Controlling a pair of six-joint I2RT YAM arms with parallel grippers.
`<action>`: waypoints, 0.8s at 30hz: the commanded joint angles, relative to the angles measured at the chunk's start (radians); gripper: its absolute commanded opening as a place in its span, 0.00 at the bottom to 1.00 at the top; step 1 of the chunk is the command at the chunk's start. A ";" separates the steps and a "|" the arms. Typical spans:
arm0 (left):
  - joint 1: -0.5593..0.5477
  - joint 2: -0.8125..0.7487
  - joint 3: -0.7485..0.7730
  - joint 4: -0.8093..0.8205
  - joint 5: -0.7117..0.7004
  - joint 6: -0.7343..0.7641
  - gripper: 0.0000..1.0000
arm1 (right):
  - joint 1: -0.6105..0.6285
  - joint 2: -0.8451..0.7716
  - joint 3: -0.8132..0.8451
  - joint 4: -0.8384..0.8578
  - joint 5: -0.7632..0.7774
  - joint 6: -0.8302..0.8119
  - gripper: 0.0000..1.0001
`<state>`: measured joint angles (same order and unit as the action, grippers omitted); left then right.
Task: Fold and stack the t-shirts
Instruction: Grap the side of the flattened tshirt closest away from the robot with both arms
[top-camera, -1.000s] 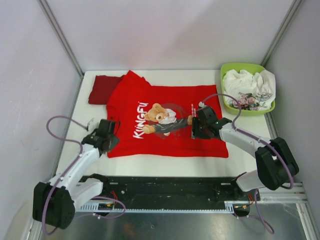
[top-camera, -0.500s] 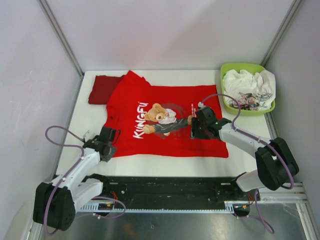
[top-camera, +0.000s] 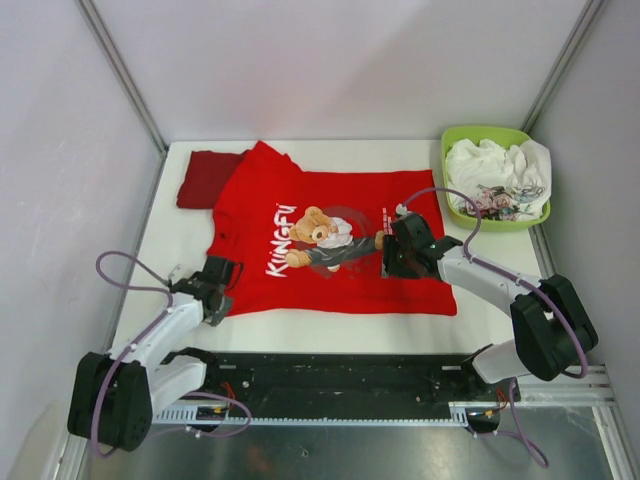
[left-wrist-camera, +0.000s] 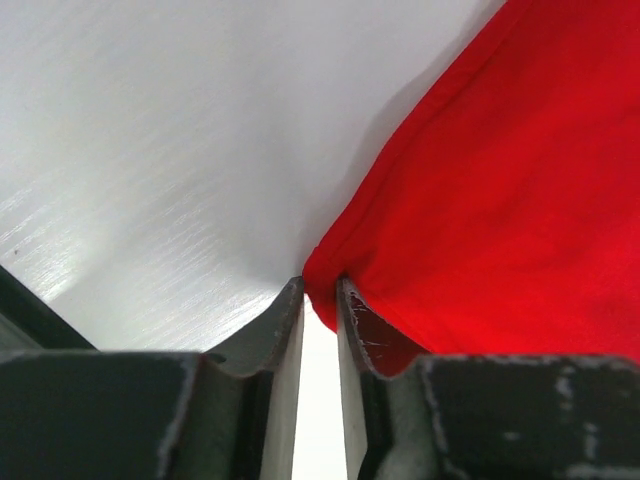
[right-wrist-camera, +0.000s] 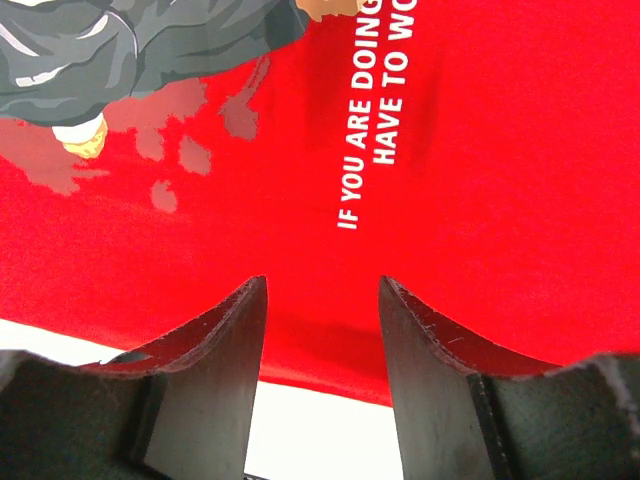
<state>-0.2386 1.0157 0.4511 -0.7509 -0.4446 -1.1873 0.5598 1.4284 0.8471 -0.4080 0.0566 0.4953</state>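
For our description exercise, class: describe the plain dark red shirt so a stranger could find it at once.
Find the white table and look at its far left corner. There the dark red shirt lies folded against a sleeve of the spread bright red bear t-shirt. It alone is darker and carries no print.

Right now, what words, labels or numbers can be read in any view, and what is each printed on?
"KUNGFU": white letters on the bright red t-shirt, beside the bear print.
"IF YOU ARE DOING": white print on the same t-shirt, in the right wrist view.
"HAVE TO WO": the line below it, cut off by the picture's edge.
The printed cloth in the green basket is too small to read.
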 joint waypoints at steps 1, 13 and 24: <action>0.007 0.019 -0.010 0.028 -0.032 -0.013 0.18 | 0.005 -0.009 0.003 0.025 0.007 -0.003 0.53; 0.006 0.014 0.194 0.027 -0.041 0.147 0.00 | 0.000 -0.014 0.002 0.028 0.006 -0.002 0.50; -0.022 0.293 0.445 0.123 0.014 0.285 0.00 | -0.013 0.001 0.002 0.033 0.013 0.001 0.50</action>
<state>-0.2478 1.2190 0.8127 -0.7044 -0.4400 -0.9844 0.5533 1.4284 0.8471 -0.4053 0.0563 0.4957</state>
